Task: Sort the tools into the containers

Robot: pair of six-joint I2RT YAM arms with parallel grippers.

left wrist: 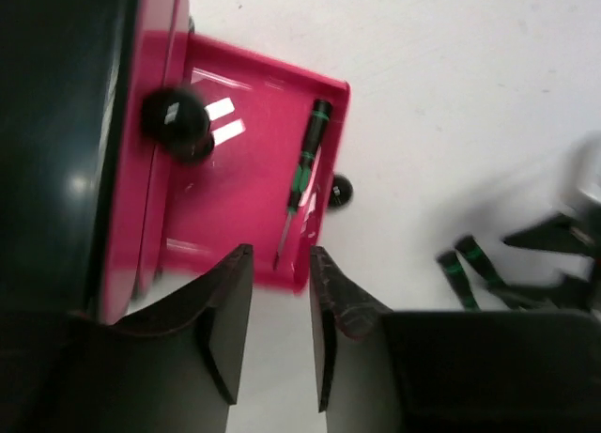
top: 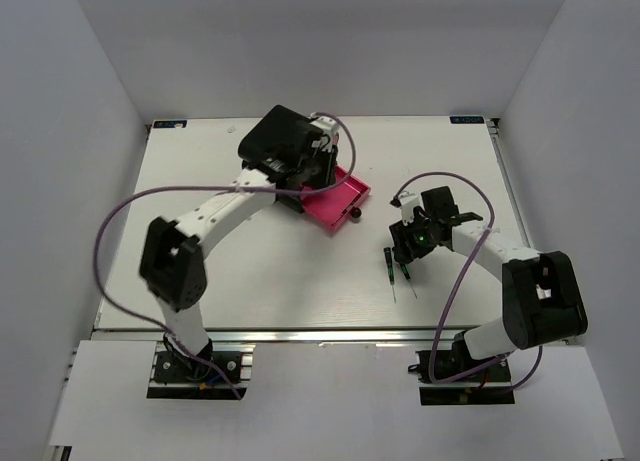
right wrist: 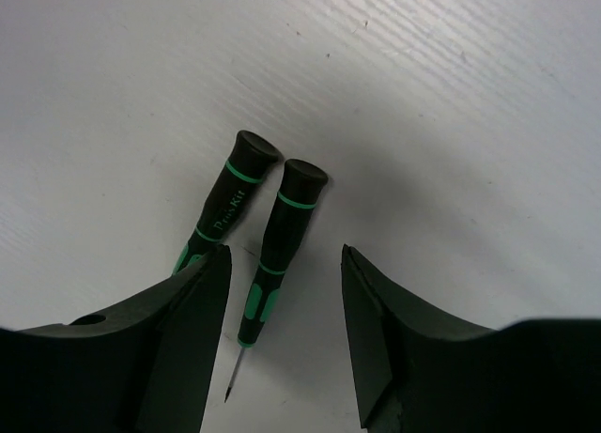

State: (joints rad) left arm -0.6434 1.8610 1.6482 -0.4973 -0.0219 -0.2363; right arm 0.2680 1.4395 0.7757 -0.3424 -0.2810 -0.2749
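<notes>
On my top view the black box sits at about 11 o'clock from the middle of the counter, mostly under the left wrist. One pink drawer is pulled out of it toward 4 o'clock, with its round knob at the outer end.

Through the left wrist camera I see one screwdriver with a black and green handle lying inside that open drawer, close along its front wall. A second drawer is shut in the box front. The left fingers hang by the open drawer's corner with a narrow gap between them and nothing in it.

Two more screwdrivers lie side by side on the counter at about 4 o'clock from its middle, apart from the drawer, tips toward 6 o'clock. The right fingers are spread wide just over them and grip nothing. In the right wrist view one of the pair lies in the gap, touching neither finger. The other lies just beside it at 9 o'clock, its lower handle hidden behind a finger.
</notes>
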